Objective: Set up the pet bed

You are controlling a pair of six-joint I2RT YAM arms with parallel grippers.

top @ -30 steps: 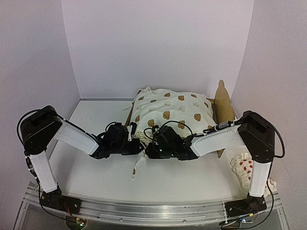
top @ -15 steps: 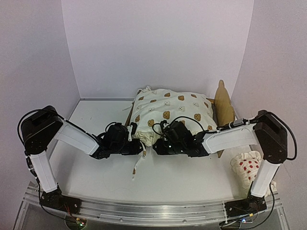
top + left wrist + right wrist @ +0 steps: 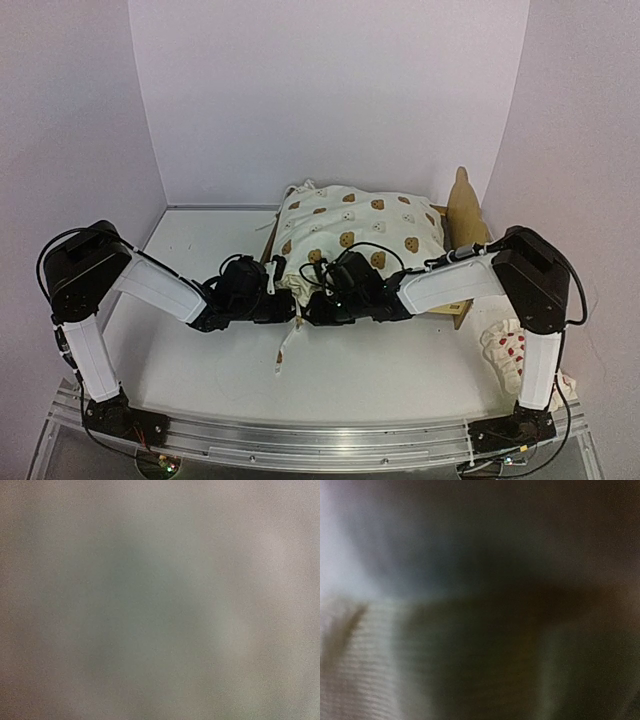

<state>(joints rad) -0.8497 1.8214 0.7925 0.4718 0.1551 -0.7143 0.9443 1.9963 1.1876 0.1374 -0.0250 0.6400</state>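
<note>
Pet bed [image 3: 466, 212] sitting far right on the surface [image 3: 200, 360], mostly buried under the cushion [image 3: 350, 225]. Pressing left gripper [image 3: 286, 304], closed tight, against its near edge, probably seating it; right gripper [image 3: 316, 303] working alongside, opening impossible to tell.

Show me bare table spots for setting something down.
Free: back-left table, between left wall and cushion; front strip along near rail. Crowded: cushion's near edge, where left gripper and right gripper meet; pillow at right.

L+R wrist cams all blur; cushion [image 3: 350, 225] hides most of pet bed [image 3: 466, 212] (headboard ear shows).
</note>
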